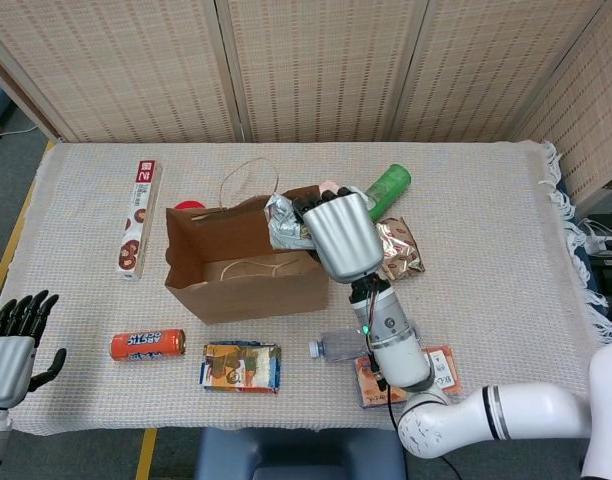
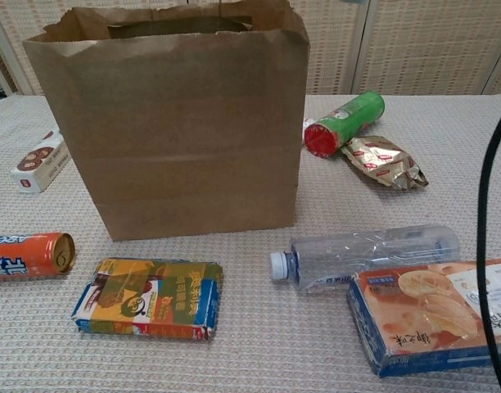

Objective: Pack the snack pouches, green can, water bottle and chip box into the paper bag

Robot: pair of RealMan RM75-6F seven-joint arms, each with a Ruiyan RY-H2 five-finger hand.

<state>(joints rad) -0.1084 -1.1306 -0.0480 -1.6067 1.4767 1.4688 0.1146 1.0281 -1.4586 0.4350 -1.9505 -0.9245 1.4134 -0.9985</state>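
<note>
Robot's right hand (image 1: 338, 232) holds a crinkled silver snack pouch (image 1: 282, 222) over the right edge of an open brown paper bag (image 1: 248, 262).

Its fingers are curled around the pouch above the bag's rim; the head view alone shows this hand. The left hand (image 1: 14, 340) hovers over the table's near left corner, fingers spread and empty. Beside the bag's far right corner lies a green cylindrical can with a red lid (image 2: 344, 123), next to a gold foil pouch (image 2: 384, 161). In front, a clear plastic water bottle (image 2: 367, 253) lies on its side, touching an orange chip box (image 2: 431, 313). A multicoloured flat pouch (image 2: 149, 297) lies near the front edge.
</note>
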